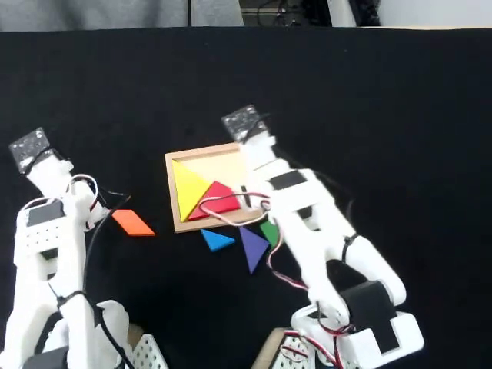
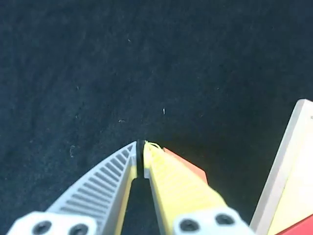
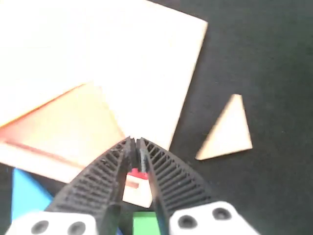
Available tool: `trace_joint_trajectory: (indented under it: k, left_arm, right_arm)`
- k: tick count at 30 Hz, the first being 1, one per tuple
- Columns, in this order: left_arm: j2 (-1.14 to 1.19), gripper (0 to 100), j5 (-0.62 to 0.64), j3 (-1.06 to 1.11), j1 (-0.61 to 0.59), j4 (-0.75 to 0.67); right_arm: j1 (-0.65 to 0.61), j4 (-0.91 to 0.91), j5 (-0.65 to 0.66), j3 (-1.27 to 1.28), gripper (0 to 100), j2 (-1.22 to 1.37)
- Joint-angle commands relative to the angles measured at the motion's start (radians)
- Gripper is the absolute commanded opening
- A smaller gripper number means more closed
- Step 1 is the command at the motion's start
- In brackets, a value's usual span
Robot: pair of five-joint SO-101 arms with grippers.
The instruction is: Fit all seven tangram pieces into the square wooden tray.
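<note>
Black tabletop (image 1: 384,115) w/ wooden tray (image 1: 171,165), yellow triangle (image 1: 188,188) & red triangle (image 1: 219,201) inside

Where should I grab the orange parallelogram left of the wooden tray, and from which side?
Probably pinch the flat orange parallelogram piece across its long parallel edges, straight down from above: it lies flat on the black table, apart from the square wooden tray.

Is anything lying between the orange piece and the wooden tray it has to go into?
Nothing visible does. Only bare black cloth separates the orange piece from the nearest rim of the tray. The blue triangle lies off that path, along the tray's edge nearest the arms' bases.
</note>
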Motion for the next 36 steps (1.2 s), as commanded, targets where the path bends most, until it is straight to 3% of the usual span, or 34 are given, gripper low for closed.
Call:
trace_joint_trajectory:
  k: [1, 13, 19, 26, 29, 32, 36]
  left_arm:
    - [-0.068, 4, 0.012, 0.015, -0.005, -0.018]
    - [-0.095, 4, 0.006, 0.028, -0.004, -0.018]
    - [-0.094, 4, 0.005, 0.03, 0.028, -0.018]
    - [-0.092, 4, 0.005, 0.03, 0.031, -0.018]
    - [-0.092, 4, 0.005, 0.03, 0.033, -0.018]
    - [-0.092, 4, 0.005, 0.03, 0.036, -0.018]
    - [-0.092, 4, 0.005, 0.031, 0.036, -0.018]
  right_arm:
    - [-0.017, 0.006, 0.005, -0.028, 1.1, -0.045]
    - [-0.034, 0.041, 0.012, -0.059, 1.1, 0.067]
    - [-0.106, 0.08, 0.095, -0.064, 1.1, 0.065]
    - [0.034, 0.075, 0.097, -0.033, 1.1, -0.099]
    - [0.095, -0.035, 0.072, 0.048, 1.1, -0.173]
    - [0.107, -0.143, 0.048, 0.111, 1.1, -0.174]
    - [0.106, -0.143, 0.063, 0.077, 1.1, -0.11]
